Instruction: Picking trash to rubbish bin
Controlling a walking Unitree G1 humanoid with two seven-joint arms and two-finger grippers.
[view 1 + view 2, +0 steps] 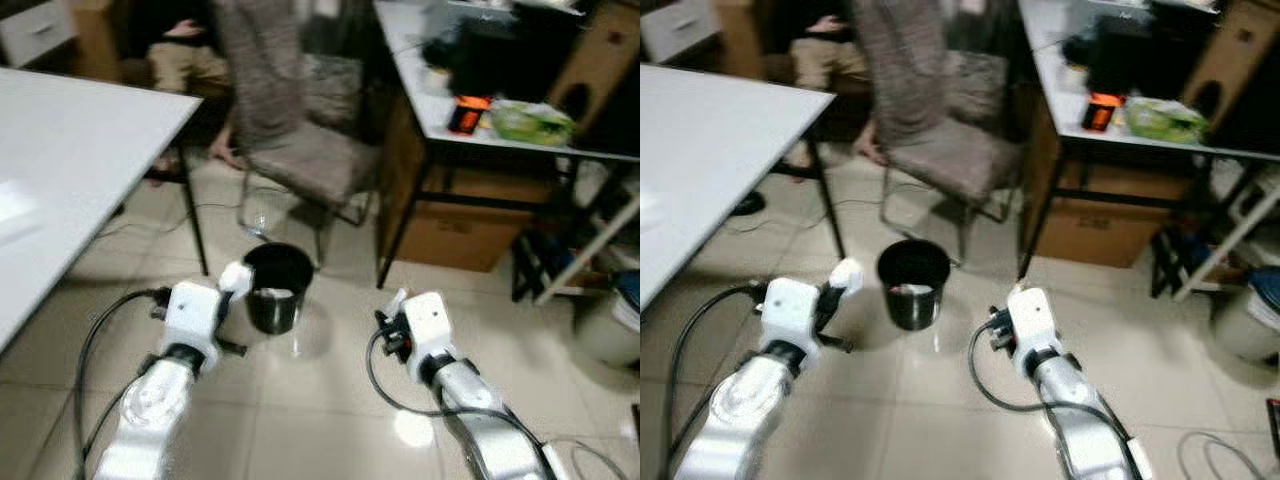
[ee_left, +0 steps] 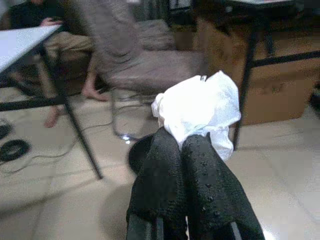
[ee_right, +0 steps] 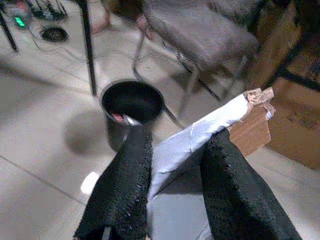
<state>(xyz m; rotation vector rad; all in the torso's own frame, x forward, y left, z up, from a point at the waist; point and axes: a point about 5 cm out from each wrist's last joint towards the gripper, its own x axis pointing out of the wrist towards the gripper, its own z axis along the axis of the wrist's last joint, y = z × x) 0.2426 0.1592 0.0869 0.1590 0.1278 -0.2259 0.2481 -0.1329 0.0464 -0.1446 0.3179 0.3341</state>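
In the left eye view, the left gripper (image 1: 236, 279) is raised just beside the rim of the black rubbish bin (image 1: 277, 287), which stands on the tiled floor (image 1: 330, 400), and it carries a white crumpled wad (image 1: 234, 276) at its tip, probably held high so it can pass over the rim. The right gripper (image 1: 397, 300) waits on the other side of the bin, a little apart from it. In the right eye view, the bin stands between both arms, with a grey chair (image 1: 940, 130) close behind it and the legs of a white worktop (image 1: 710, 150) to the robot's left; the open floor in front gives the free room for approach. A seated person (image 1: 825, 50) is far behind. In the left wrist view, the jaws are pressed together on the white wad (image 2: 200, 110), and the bin's dark edge shows just below it. In the right wrist view, the jaws pinch a flat pale piece of packaging (image 3: 195, 135) with a torn brown end, and the bin (image 3: 131, 107), already holding some scraps, lies ahead with clear floor between.
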